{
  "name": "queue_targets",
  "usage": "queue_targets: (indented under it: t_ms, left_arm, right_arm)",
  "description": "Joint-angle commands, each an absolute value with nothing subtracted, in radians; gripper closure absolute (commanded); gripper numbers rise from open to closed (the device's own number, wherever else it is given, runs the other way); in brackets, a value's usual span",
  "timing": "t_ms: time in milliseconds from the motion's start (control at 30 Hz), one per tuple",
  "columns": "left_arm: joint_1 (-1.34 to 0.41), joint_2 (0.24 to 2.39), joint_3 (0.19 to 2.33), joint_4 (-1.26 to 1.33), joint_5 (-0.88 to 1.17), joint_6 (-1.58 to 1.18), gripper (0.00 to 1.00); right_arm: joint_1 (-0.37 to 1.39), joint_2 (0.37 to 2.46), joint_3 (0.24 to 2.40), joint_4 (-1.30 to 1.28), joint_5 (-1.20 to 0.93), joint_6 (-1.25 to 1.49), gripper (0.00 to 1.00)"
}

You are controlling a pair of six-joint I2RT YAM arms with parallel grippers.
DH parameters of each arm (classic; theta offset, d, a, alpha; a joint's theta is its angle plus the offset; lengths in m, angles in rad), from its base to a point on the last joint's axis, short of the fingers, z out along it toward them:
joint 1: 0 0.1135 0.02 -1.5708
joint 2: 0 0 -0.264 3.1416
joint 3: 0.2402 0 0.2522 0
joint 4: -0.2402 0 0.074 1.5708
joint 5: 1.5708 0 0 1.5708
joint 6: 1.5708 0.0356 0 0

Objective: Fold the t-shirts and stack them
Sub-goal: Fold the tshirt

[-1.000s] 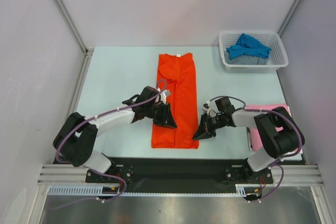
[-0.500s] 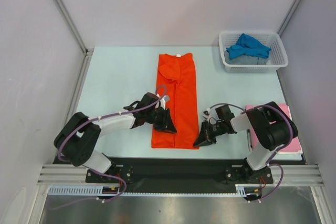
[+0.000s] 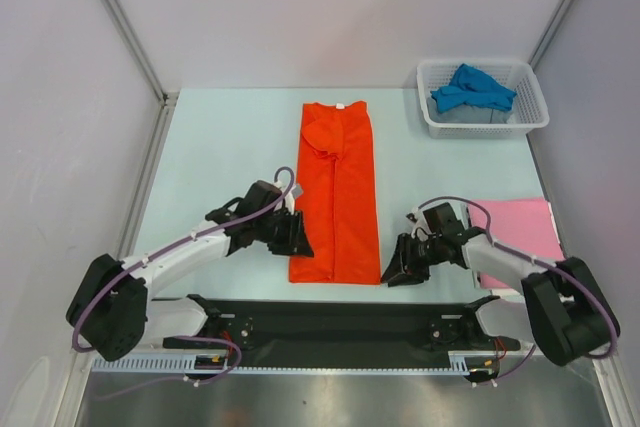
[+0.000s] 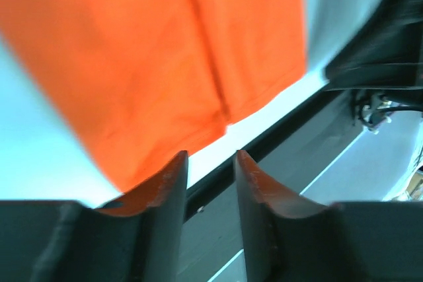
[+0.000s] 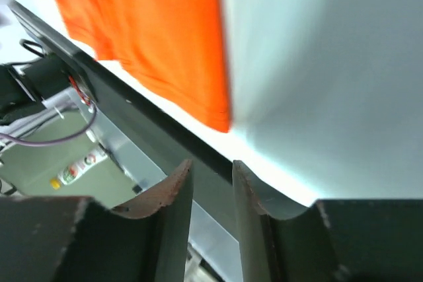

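Your left hand: slightly apart, empty, orange-red t-shirt hem just ahead | your right hand: same, hem corner ahead

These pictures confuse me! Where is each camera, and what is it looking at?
Top camera: high behind the arms, looking down on the table; both arms show.
Left wrist: on the left arm, looking past the left gripper at the orange t-shirt, its near hem.
Right wrist: on the right arm, looking past the right gripper at that hem's right corner.
Shared: all three show the orange t-shirt.
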State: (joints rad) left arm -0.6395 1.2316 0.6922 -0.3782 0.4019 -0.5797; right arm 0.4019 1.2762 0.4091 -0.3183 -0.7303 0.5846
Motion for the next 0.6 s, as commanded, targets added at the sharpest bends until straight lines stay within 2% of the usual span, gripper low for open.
queue_targets:
  t_ms: [0, 67, 100, 200, 333, 467, 567]
  left_arm:
    - [-0.589, 1.195, 0.626, -0.393, 0.417, -0.555, 0.65]
    - [-0.562, 1.18, 0.588, -0.335, 0.457, -0.563, 0.72]
    - [-0.56, 1.175, 0.575, -0.255, 0.477, -0.575, 0.79]
    - [-0.557, 1.221, 0.543, -0.131, 0.558, -0.609, 0.86]
    - [-0.557, 1.301, 0.457, -0.028, 0.592, -0.663, 0.92]
    - [-0.557, 1.283, 0.382, -0.005, 0.572, -0.695, 0.95]
    - [-0.557, 1.258, 0.325, -0.003, 0.569, -0.706, 0.94]
  right_arm:
    - [0.403, 1.18, 0.448, -0.364, -0.649, 0.62, 0.64]
    - [0.402, 1.184, 0.448, -0.315, -0.675, 0.635, 0.65]
    - [0.4, 1.196, 0.451, -0.298, -0.698, 0.635, 0.72]
    - [0.4, 1.294, 0.454, -0.212, -0.747, 0.627, 0.76]
    - [0.4, 1.439, 0.457, -0.079, -0.811, 0.607, 0.9]
    - [0.402, 1.471, 0.45, -0.051, -0.825, 0.612, 0.94]
    - [0.402, 1.434, 0.439, -0.08, -0.825, 0.611, 0.94]
